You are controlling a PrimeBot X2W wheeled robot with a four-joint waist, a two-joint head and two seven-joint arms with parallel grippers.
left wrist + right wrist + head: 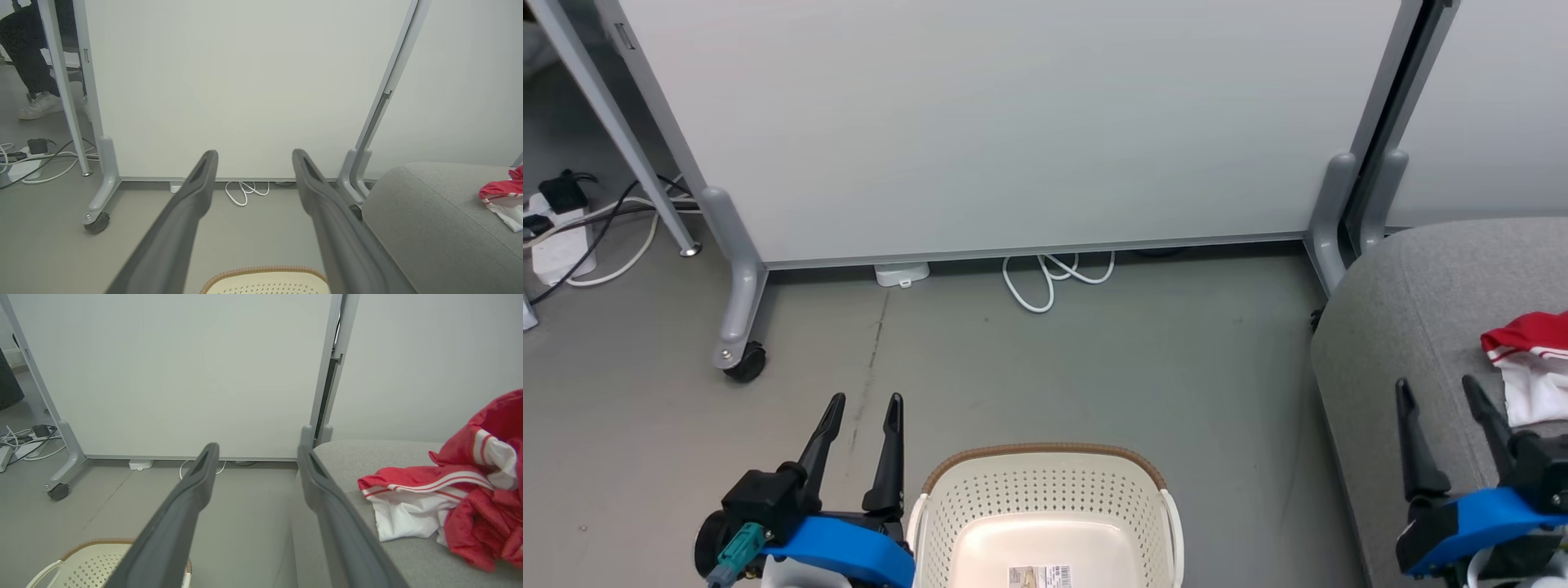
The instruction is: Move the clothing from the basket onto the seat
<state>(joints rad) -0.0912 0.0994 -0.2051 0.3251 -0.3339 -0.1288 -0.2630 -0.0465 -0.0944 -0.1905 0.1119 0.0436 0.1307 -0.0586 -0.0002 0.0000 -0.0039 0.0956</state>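
Left jaws are spread wide with nothing between them, hanging over the floor (1094,359) just beside the basket (1045,451), on its left. Right jaws, same deal: apart and empty, hovering over the left part of the seat (1405,310), just beside the clothing (1531,359) and not touching it as far as I can tell.

So where are we at? The red and white clothing is bunched up in a heap on the grey cushion, and the right wrist view shows the stripes and a white panel pretty clearly. I honestly can't tell whether that heap is one garment or two. What I can see of the basket is bare: just the perforated walls and a sticker (1039,576) on its bottom. Its near end is cut off by the frame, though, so something could be hiding there.

My read: the job looks basically done, unless something is tucked in that hidden corner.
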